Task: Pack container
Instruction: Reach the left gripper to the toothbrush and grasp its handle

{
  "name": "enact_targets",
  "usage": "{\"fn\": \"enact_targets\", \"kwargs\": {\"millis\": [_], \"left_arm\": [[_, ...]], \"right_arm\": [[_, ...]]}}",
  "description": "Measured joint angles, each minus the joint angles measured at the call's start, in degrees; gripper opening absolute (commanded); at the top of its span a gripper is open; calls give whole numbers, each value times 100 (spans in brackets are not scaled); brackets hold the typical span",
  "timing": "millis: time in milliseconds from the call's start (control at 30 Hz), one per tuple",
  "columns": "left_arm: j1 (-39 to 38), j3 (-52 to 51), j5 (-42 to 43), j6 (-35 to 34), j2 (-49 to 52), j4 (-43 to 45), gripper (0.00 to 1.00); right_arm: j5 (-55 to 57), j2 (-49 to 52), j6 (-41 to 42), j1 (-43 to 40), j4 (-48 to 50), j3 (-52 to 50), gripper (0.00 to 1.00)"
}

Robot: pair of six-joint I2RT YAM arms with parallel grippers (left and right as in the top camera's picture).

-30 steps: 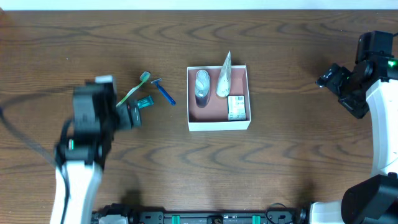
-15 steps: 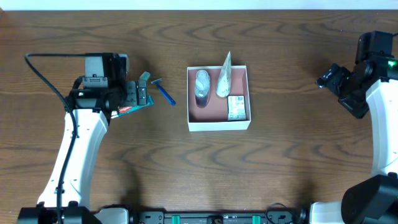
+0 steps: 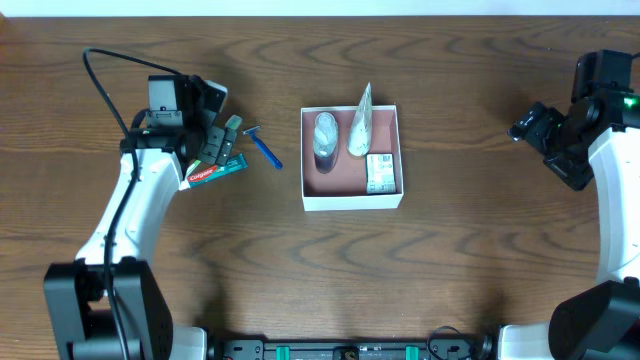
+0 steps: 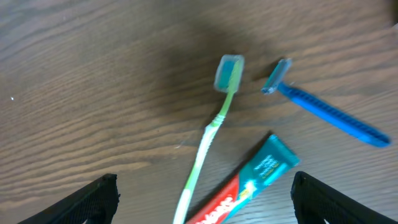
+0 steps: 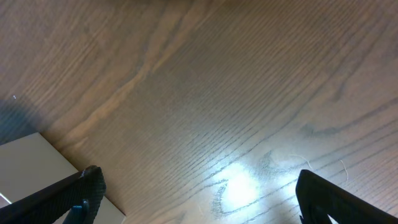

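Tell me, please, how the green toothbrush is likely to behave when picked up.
The toothbrush probably lifts stiff and light, given its thin handle. Lying flat, it seems unlikely to roll, though the slim handle may pivot when gripped. The toothpaste tube close beside it may get nudged.

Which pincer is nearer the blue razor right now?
Left. The left pincer hangs open just left of the blue razor, over the toothbrush and toothpaste. The right pincer is far off to the right, beyond the container.
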Motion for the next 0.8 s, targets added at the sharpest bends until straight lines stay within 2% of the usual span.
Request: {"fn": "enact_targets", "kwargs": {"millis": [133, 267, 633, 733, 800], "left_arm": [[129, 0, -35, 214, 396, 149, 88], [170, 0, -17, 409, 802, 315, 80], [168, 0, 136, 741, 1279, 461, 77], [168, 0, 138, 782, 1504, 546, 71], [168, 2, 138, 813, 1670, 658, 70]], "right_arm": [[0, -2, 0, 0, -2, 0, 99], [0, -2, 0, 0, -2, 0, 99], [0, -2, 0, 0, -2, 0, 99], [0, -2, 0, 0, 0, 0, 99], [0, -2, 0, 0, -2, 0, 99]]}}
